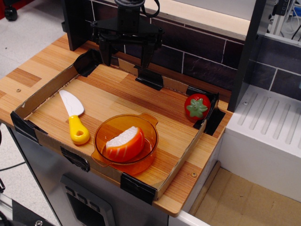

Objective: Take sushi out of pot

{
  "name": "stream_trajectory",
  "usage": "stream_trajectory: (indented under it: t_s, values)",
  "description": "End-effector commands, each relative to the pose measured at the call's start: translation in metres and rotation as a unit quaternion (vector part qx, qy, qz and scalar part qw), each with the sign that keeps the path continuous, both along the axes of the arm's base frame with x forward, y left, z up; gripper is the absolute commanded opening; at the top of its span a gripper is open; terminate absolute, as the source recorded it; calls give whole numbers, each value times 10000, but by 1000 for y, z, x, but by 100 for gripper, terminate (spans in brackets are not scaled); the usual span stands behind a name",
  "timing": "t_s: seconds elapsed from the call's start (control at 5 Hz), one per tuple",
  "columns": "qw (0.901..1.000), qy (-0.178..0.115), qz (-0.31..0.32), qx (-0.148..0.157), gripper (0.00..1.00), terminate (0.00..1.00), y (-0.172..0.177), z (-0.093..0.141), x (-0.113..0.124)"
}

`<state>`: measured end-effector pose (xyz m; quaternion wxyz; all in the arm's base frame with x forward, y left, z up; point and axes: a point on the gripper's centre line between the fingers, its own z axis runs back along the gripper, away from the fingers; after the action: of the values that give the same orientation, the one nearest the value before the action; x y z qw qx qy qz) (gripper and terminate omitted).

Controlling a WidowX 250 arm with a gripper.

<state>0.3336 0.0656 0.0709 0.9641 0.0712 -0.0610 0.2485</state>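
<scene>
The gripper (127, 55) hangs with its 2 fingers spread apart, holding nothing, at the table's (117, 94) back edge. The sushi (124, 143) lies inside the pot (147, 123) near the front.

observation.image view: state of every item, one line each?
Orange-and-white toy sushi wedge: lying inside pot, ungrasped.
Translucent orange plastic pot: upright on wooden board, holding sushi.
Black pincer: open, raised at the back, empty.
White-bladed yellow-handled toy knife: flat, left of pot.
Red toy tomato: right corner.
</scene>
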Motion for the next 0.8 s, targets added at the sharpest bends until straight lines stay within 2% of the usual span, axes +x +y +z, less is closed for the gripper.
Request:
stream_trajectory:
  t_s: [0.0, 0.2, 0.4, 0.6]
  values:
    - [10000, 0, 0, 0, 100, 0, 0, 0, 0]
    - [9955, -272, -881, -202, 100, 0, -12, 32, -7]
    - [9796, -63, -1937, -541, 100, 0, -26, 59, -19]
    - [9459, 188, -3119, -872, 100, 0, -41, 74, -42]
